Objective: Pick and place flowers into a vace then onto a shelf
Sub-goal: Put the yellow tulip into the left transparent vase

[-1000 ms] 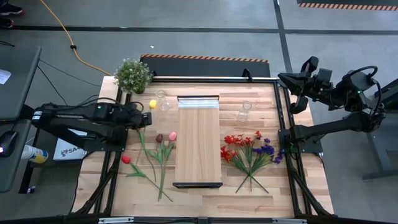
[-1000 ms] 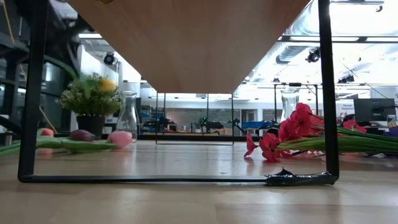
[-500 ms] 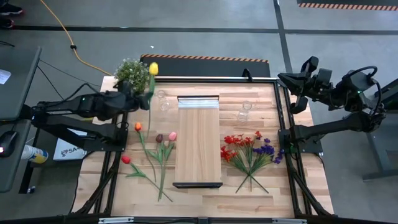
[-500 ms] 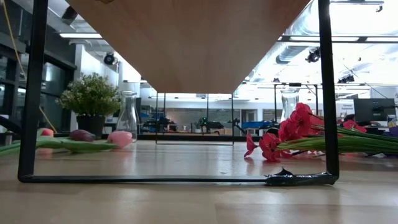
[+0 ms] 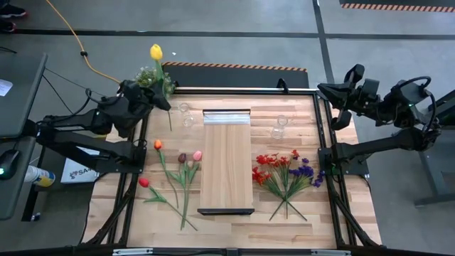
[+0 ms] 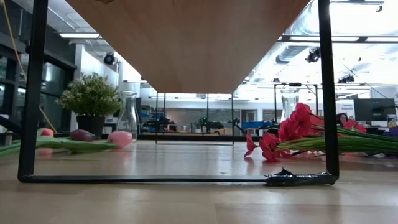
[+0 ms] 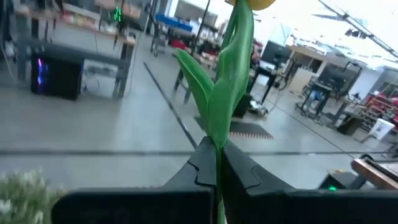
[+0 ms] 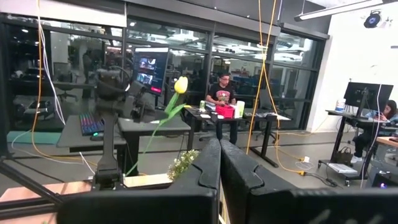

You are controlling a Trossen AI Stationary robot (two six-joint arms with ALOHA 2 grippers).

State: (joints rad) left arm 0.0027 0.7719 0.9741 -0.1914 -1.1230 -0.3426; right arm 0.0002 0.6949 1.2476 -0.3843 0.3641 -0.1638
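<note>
1. My left gripper (image 5: pixel 146 96) is clamped on the stem of the yellow tulip (image 5: pixel 156 52), holding it above the tabletop (image 5: pixel 234 220) beside the potted plant (image 5: pixel 148 77).
2. My right gripper (image 5: pixel 325 90) is fully closed, empty, parked off the far right corner.
3. The nearest glass vase (image 5: pixel 186 114) stands just beside the hanging stem end; the other vase (image 5: pixel 279 126) sits across the shelf (image 5: pixel 227 160).
4. Remaining flowers (image 5: pixel 178 167) and the red and purple sprays (image 5: pixel 284 171) lie on the tabletop.
5. Risk: the long stem swings or pivots in my grip, misses the narrow vase mouth or tips the vase.
</note>
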